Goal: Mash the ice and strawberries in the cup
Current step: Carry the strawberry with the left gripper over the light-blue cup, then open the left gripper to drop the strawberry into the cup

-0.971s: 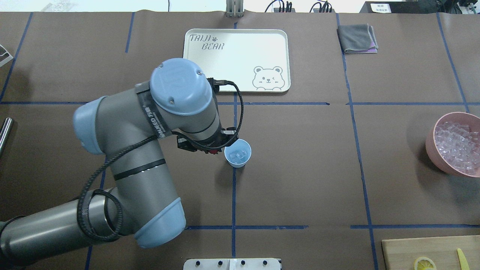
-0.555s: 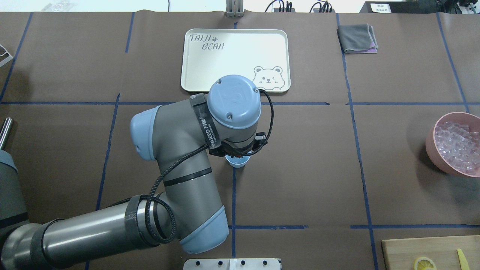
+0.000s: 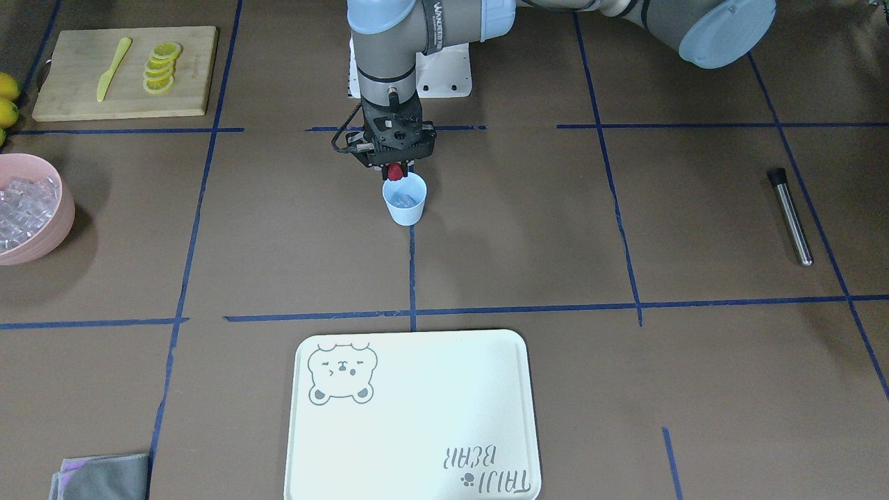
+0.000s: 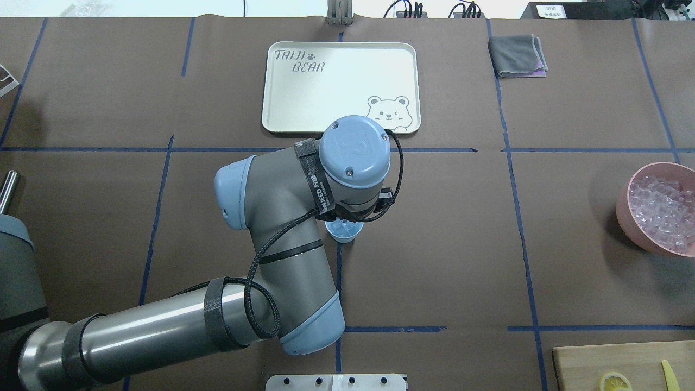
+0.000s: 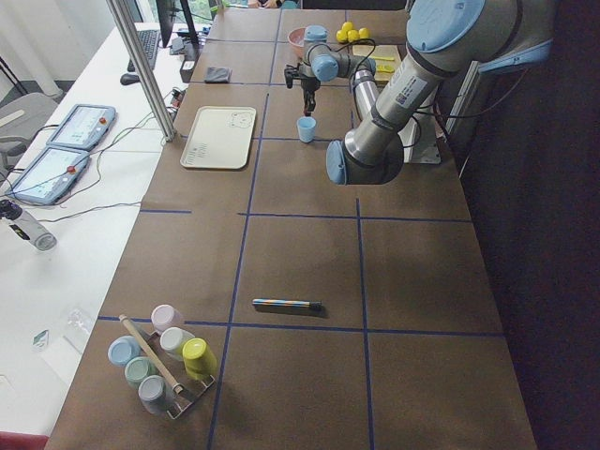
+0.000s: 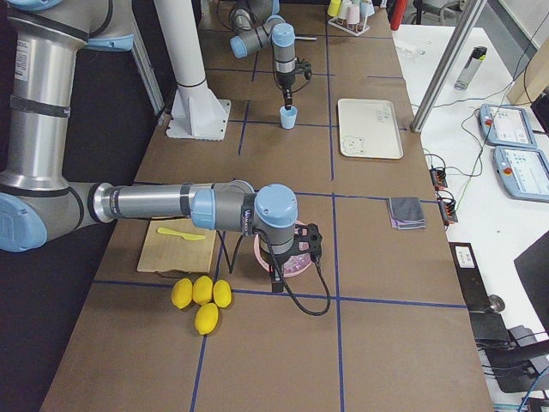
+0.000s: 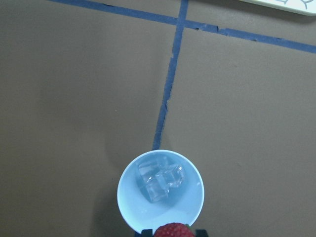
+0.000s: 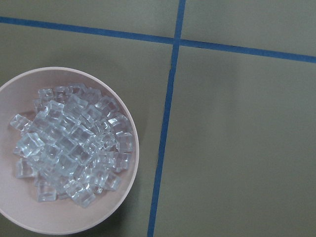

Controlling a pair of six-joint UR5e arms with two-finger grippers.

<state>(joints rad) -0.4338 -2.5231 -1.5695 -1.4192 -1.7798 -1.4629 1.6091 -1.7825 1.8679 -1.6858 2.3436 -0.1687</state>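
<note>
One strawberry (image 3: 395, 171) is clamped in the left gripper (image 3: 394, 169), held just above the robot-side rim of the cup (image 3: 405, 212) and not yet inside it. The ice (image 7: 160, 180), a few clear cubes, lies on the cup's bottom. The step in hand appears to be loading the fruit. The next move calls for a small shift toward the cup's centre, then parting the jaws so the berry drops onto the cubes without tipping the light cup. To the sides, the right gripper (image 6: 285, 260) hangs over a pink bowl (image 8: 134, 163) of cubes, and whether its fingers are apart or together cannot be told. A metal rod (image 3: 790, 215), probably the masher, lies well apart. Farthest lies a tray (image 3: 417, 417).
</note>
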